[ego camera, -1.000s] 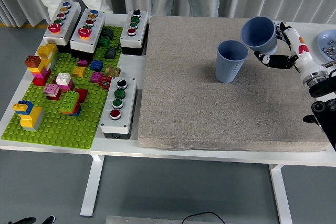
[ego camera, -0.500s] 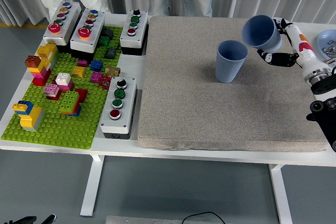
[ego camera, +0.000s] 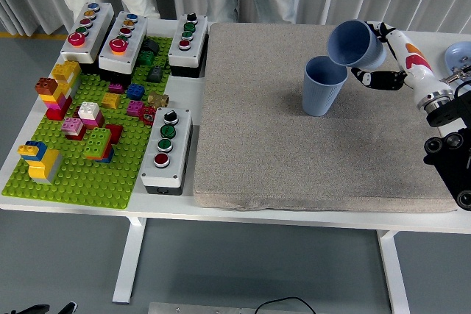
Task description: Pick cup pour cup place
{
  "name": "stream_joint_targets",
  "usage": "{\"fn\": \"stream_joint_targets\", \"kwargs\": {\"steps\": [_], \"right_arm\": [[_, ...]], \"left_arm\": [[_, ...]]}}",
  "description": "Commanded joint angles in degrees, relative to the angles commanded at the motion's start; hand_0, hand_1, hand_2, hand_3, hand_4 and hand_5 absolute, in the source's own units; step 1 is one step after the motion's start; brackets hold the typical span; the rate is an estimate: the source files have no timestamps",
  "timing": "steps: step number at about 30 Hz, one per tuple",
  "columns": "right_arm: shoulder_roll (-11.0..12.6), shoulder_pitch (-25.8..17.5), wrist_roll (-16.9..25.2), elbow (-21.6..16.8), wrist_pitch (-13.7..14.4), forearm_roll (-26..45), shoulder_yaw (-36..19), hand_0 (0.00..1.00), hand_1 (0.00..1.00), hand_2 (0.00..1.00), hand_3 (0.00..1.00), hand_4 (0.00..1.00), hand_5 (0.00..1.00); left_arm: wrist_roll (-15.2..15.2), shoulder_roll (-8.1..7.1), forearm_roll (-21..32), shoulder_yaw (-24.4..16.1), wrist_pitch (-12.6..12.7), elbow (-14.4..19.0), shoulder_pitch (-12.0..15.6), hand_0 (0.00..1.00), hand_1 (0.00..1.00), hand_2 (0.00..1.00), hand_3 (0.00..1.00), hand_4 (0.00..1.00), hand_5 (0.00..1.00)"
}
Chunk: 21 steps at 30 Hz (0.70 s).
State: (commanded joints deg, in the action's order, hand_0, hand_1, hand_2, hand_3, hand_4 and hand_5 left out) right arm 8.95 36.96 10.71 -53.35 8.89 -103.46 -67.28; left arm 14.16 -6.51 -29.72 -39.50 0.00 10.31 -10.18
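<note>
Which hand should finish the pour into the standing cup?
Right. The right hand already holds the tilted blue cup just above the standing cup on the grey mat. The left arm is out of view.

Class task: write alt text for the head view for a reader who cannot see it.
The robot's right hand tilts a blue cup over a second upright blue cup on a grey mat. Button boxes and toy bricks lie left.

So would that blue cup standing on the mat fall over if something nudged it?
Probably fairly easily. The standing cup is tall and narrows toward its base, and the grey mat looks soft. It looks light; whether it is empty cannot be seen.
</note>
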Motion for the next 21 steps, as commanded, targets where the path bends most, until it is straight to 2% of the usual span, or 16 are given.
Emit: {"fn": "stream_joint_targets", "kwargs": {"steps": [14, 21], "right_arm": [[1.0, 0.5, 1.0, 1.5, 1.2, -1.3, -0.6, 0.834, 0.736, 0.676, 0.707, 0.717, 0.089], [1.7, 0.8, 0.5, 1.3, 4.6, -5.4, 0.8, 0.839, 0.736, 0.676, 0.707, 0.716, 0.089]], "left_arm": [[-0.1, 0.05, 0.0, -0.1, 0.0, 0.0, -0.1, 0.768, 0.807, 0.830, 0.665, 0.527, 0.904], [-0.2, 0.07, 0.0, -0.1, 0.0, 0.0, -0.4, 0.768, 0.807, 0.830, 0.665, 0.528, 0.904]]}}
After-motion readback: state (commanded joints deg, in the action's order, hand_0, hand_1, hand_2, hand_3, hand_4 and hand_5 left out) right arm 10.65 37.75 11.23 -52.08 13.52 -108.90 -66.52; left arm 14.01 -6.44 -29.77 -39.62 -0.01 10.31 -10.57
